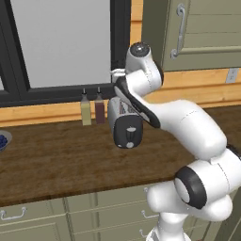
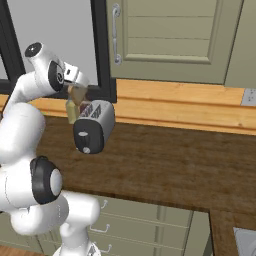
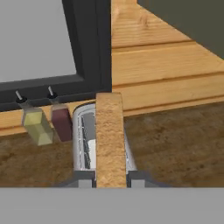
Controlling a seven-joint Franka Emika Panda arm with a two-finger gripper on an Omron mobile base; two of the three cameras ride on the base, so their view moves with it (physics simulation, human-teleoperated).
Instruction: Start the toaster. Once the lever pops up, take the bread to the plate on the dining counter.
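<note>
With gripper (image 3: 111,179) clamped on bread (image 3: 109,140) edge-on above toaster (image 3: 87,140), lifted clear of slot for carrying to plate; bottles (image 3: 48,124) beside.

One toaster (image 2: 93,126), one bread (image 3: 110,140) slice, two bottles — yellow (image 3: 37,126) and dark red (image 3: 61,121) — one bowl (image 1: 4,140).

No lettering, brand, number or sign can be read anywhere: the toaster (image 1: 123,121) shows a blank black end face, and the two bottles (image 1: 92,109) just beside it at the back of the worktop (image 1: 56,155) carry no readable labels.
</note>
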